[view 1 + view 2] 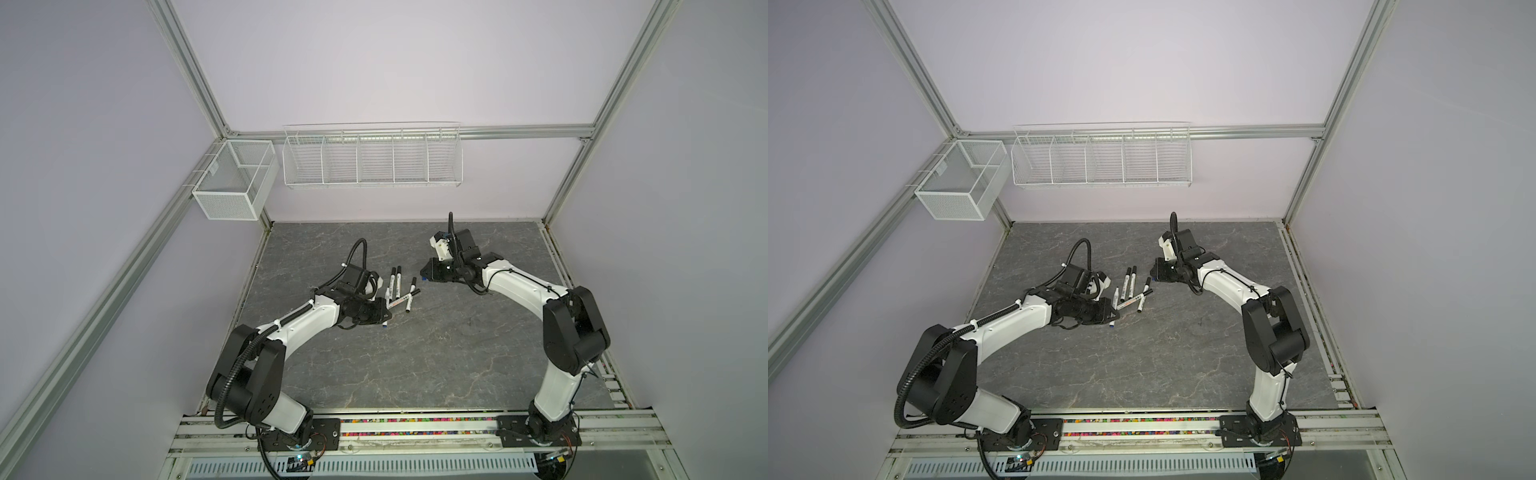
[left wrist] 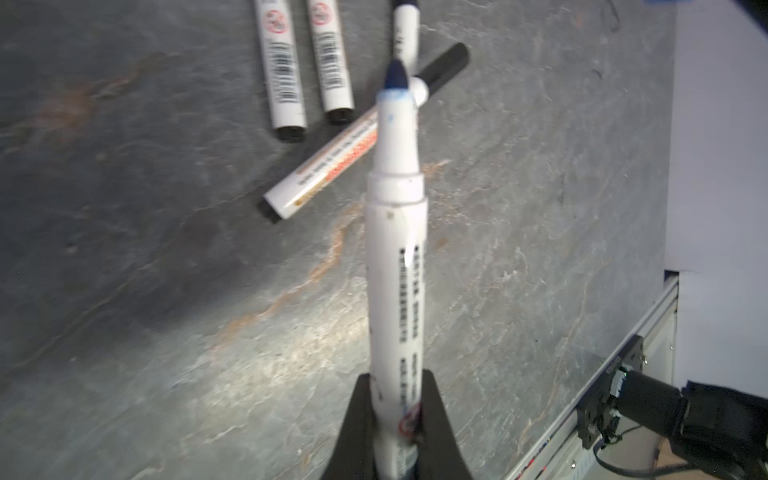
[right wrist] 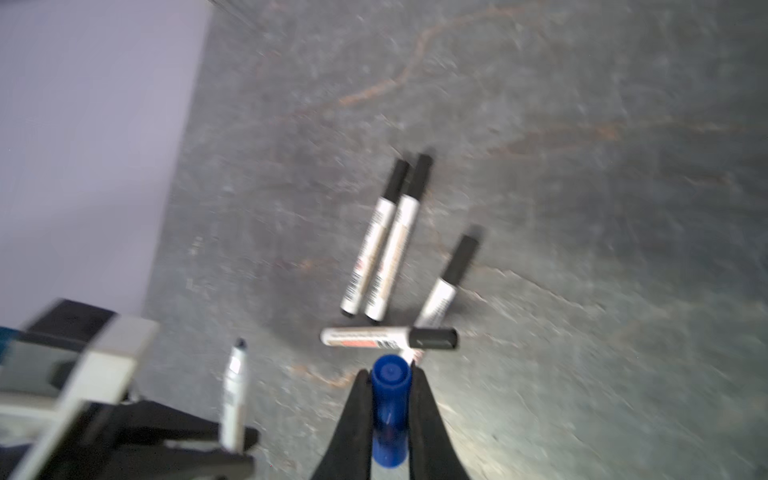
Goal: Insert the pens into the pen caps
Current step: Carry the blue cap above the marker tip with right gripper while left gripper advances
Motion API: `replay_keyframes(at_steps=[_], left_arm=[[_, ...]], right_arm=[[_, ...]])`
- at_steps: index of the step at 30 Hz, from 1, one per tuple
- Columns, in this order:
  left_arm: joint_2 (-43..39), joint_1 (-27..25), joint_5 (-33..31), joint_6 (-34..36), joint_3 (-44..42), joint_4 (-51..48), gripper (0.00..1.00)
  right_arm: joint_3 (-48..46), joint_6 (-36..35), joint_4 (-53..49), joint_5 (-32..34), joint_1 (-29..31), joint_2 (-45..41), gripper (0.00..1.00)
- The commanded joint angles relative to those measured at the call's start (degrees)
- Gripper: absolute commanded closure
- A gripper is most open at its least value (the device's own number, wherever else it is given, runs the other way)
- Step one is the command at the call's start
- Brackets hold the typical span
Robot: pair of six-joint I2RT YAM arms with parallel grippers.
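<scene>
1. Left hand [image 2: 397, 386] clenches the blue pen [image 2: 395, 257] by its tail, tip outward, presumably for capping.
2. Right hand [image 3: 390, 372] grips the blue cap [image 3: 388, 415], lower centre.
3. Four capped pens [image 1: 397, 284] lie mid-frame on the bench [image 1: 415, 353].

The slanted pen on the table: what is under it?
Another black-capped pen passes beneath the slanted pen, both on the grey table. Where they cross, the lower pen's barrel is covered.
</scene>
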Motion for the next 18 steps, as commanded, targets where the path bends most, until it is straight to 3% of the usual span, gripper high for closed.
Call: replay_keyframes(at_steps=[1, 7, 12, 18], left_arm=[[-0.66, -0.63, 3.99, 4.79, 1.59, 2.79, 1.0], [-1.93, -1.86, 3.6, 4.91, 1.59, 4.25, 1.0], [-2.38, -2.08, 2.22, 4.3, 2.24, 4.91, 1.0], [-3.0, -2.16, 0.64, 3.58, 2.31, 6.04, 1.0]], right_arm=[[-0.05, 8.34, 13.39, -11.05, 0.48, 2.1, 0.85], [2.09, 5.46, 13.76, -17.76, 1.36, 3.39, 0.84], [7.96, -0.8, 3.76, -22.69, 1.86, 6.29, 0.84], [8.44, -3.78, -0.72, -22.45, 1.87, 6.66, 0.84]])
